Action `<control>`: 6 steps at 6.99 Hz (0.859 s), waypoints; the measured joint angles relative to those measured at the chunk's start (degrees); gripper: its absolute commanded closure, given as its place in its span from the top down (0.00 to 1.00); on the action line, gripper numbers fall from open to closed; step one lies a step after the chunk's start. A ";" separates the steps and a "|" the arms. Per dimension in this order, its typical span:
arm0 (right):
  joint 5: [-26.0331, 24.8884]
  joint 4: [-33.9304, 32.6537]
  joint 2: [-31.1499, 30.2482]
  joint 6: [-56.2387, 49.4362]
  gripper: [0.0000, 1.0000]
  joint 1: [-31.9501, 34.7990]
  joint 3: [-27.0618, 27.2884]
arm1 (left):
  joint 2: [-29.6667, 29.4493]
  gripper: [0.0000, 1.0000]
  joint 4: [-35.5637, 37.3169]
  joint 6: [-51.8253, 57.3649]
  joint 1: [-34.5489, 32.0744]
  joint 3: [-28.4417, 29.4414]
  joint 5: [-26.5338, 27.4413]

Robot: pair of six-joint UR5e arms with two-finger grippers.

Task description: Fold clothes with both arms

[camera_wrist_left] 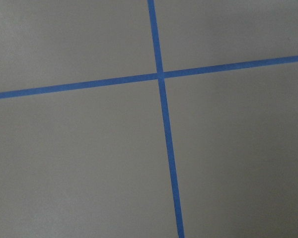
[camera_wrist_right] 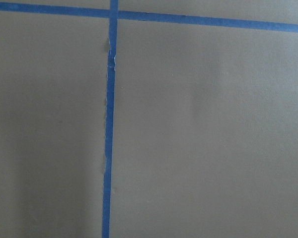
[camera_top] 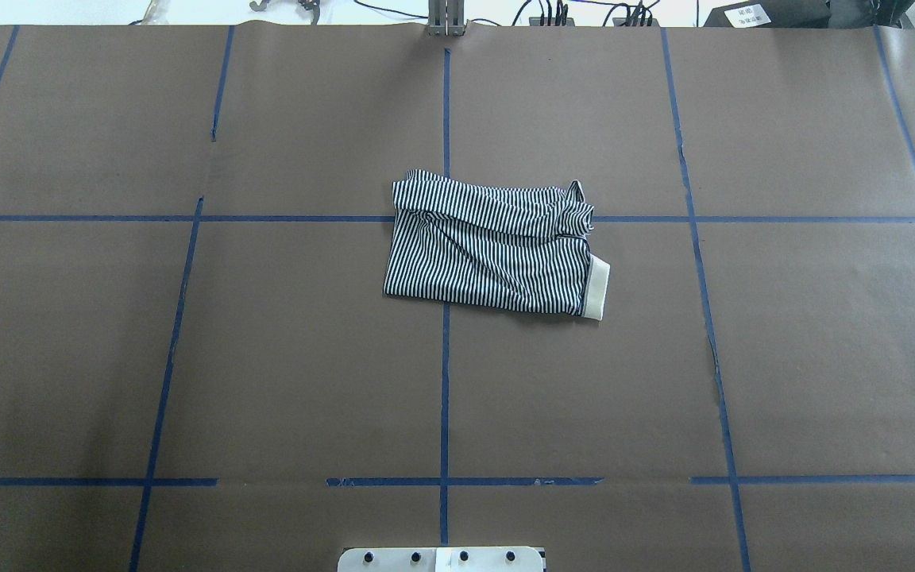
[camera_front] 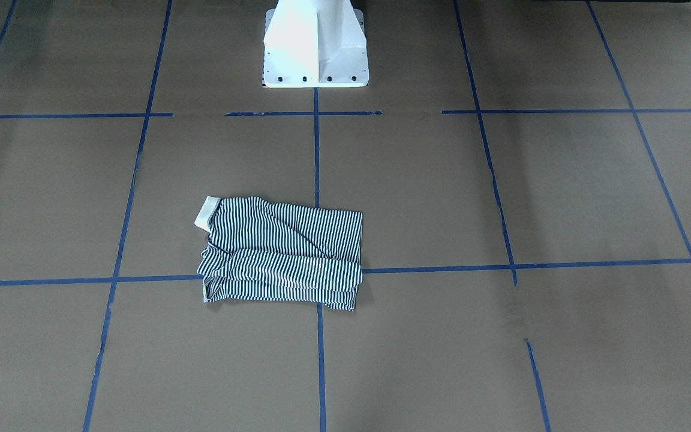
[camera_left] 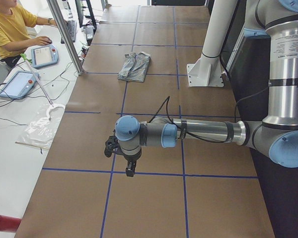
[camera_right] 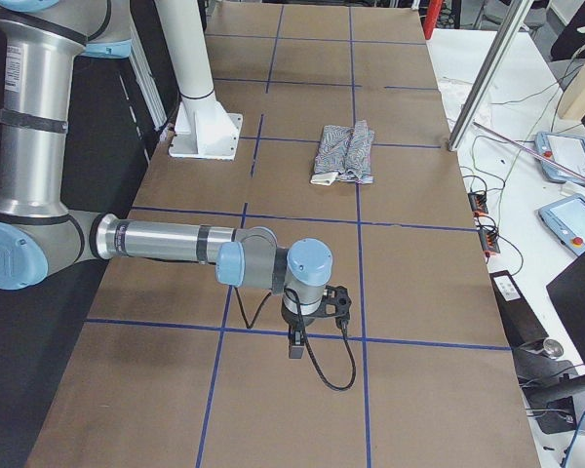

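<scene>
Shirt: the striped polo shirt (camera_top: 489,246) lies in a compact, roughly rectangular bundle just above the middle of the overhead view. Its cream collar (camera_top: 598,287) sticks out at the lower right corner, and the bundle straddles a crossing of the blue tape lines (camera_top: 445,381).
Fold state: layers are doubled over, with a loose rumpled ridge along the upper edge. It looks folded, though not crisply.
Left arm: the left arm (camera_left: 203,131) is stretched well above the table (camera_top: 187,357) in the foreground of the left-side view, well apart from the shirt.
Left gripper: the left gripper (camera_left: 124,161) holds nothing that I can see. I cannot tell whether it is released or clenched.
Right arm: the right arm (camera_right: 166,241) is posed the same way in the right-side view, far from the shirt.
Right gripper: the right gripper (camera_right: 307,327) hangs over bare paper, and I cannot tell its state either.
Wrist views: both show only brown paper and tape.
Step in hand: by my reading the folding is about done and the arms are parked clear.
Next move: if anything, both arms reach back in to flatten that ridge and square the edges.
</scene>
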 measured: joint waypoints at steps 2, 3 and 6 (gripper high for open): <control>-0.01 0.00 0.23 -0.05 1.00 -0.02 0.00 | 0.04 1.00 -1.66 0.19 0.12 0.28 0.05; -0.03 0.02 0.25 -0.09 1.00 -0.02 0.00 | 0.13 1.00 -3.21 -0.01 0.19 0.81 0.22; -0.13 1.55 0.11 -0.47 1.00 -0.02 -0.19 | 0.28 1.00 -4.66 -0.22 0.31 1.17 0.33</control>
